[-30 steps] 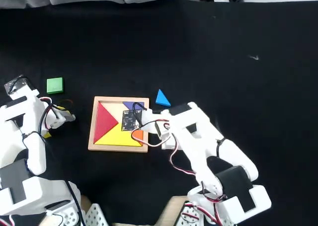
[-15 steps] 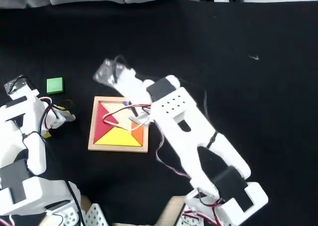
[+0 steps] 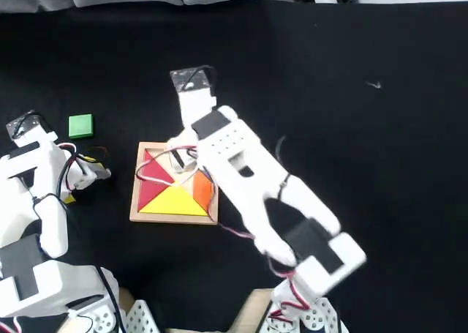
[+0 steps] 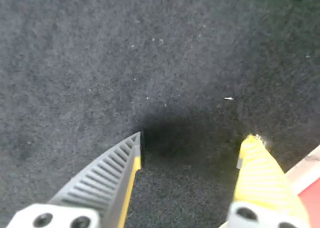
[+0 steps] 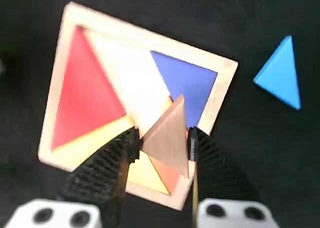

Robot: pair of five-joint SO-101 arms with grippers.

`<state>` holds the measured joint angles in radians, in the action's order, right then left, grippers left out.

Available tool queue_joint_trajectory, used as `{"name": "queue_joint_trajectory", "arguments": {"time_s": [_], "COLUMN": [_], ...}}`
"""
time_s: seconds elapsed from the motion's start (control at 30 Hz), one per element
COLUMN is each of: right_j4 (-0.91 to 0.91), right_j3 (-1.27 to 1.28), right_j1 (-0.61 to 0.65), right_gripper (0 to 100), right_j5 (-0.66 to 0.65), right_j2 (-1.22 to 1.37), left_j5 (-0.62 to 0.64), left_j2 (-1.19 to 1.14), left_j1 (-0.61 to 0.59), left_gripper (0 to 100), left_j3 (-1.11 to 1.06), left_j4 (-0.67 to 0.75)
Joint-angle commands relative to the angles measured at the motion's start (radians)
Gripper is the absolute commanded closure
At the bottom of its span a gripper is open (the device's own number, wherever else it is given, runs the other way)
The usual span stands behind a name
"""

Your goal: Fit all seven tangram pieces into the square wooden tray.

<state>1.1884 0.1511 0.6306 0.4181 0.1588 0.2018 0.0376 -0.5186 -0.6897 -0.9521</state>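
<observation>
My right gripper (image 5: 162,135) is clamped on a tan-brown wooden triangle (image 5: 170,128), with one ribbed black finger pressed against each side. It holds the triangle in the air above the square wooden tray (image 5: 150,40). Beneath it the tray already holds a large red triangle (image 5: 85,87), a blue-violet piece (image 5: 187,80) and an orange parallelogram (image 5: 167,177). A bright blue triangle (image 5: 280,77) lies flat on the black cloth (image 5: 150,2) outside the tray, near the corner where the blue-violet piece sits, clear of the rim. Seen from overhead, the tray (image 3: 172,219) shows the red triangle (image 3: 152,179) on its 9 o'clock side, a yellow triangle (image 3: 174,203) at 6 o'clock and the orange parallelogram (image 3: 203,190) at 3 o'clock. My right arm (image 3: 234,157) crosses the tray's 3 o'clock side, and its wrist reaches past the 12 o'clock edge. A green square block (image 3: 80,125) lies on the cloth at about 10 o'clock from the tray, well apart from it. My left gripper (image 3: 102,173) sits at 9 o'clock from the tray, near its rim. Its fingers are spread apart, one grey (image 4: 120,163) and one yellow (image 4: 257,163), with only cloth between them.
</observation>
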Motion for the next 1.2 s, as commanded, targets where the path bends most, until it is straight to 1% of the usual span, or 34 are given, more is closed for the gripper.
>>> {"name": "queue_joint_trajectory", "arguments": {"time_s": [0.0, 0.17, 0.23, 0.4, 0.6, 0.73, 0.8, 0.93, 0.97, 1.03, 1.13, 1.17], "right_j4": [-0.009, 0.071, 0.106, 0.149, 0.229, 0.304, 0.324, 0.331, 0.334, 0.356, 0.365, 0.364], "right_j3": [-0.130, -0.234, -0.277, -0.358, -0.455, -0.529, -0.556, -0.585, -0.593, -0.628, -0.702, -0.727], "right_j1": [0.012, 0.058, 0.078, 0.077, 0.081, 0.092, 0.097, 0.104, 0.106, 0.094, 0.071, 0.068], "right_gripper": [86.1, 86.1, 86.1, 86.0, 85.3, 74.0, 69.8, 69.5, 70.1, 77.0, 94.9, 99.4], "right_j5": [0.107, 0.226, 0.252, 0.295, 0.284, 0.282, 0.259, 0.226, 0.213, 0.163, 0.034, -0.011], "right_j2": [0.068, 0.180, 0.219, 0.305, 0.360, 0.386, 0.398, 0.407, 0.403, 0.380, 0.337, 0.331], "left_j5": [0.009, 0.009, 0.009, 0.008, 0.008, 0.009, 0.009, 0.009, 0.009, 0.009, 0.009, 0.009], "left_j2": [0.005, 0.005, 0.005, 0.005, 0.005, 0.005, 0.005, 0.005, 0.005, 0.005, 0.005, 0.005], "left_j1": [0.010, 0.010, 0.010, 0.010, 0.010, 0.010, 0.010, 0.010, 0.010, 0.010, 0.010, 0.010], "left_gripper": [69, 69, 69, 69, 69, 69, 69, 69, 69, 69, 69, 69], "left_j3": [0.002, 0.002, 0.002, 0.002, 0.002, 0.002, 0.002, 0.002, 0.002, 0.002, 0.002, 0.002], "left_j4": [0.003, 0.003, 0.003, 0.003, 0.003, 0.003, 0.003, 0.003, 0.003, 0.003, 0.003, 0.003]}}
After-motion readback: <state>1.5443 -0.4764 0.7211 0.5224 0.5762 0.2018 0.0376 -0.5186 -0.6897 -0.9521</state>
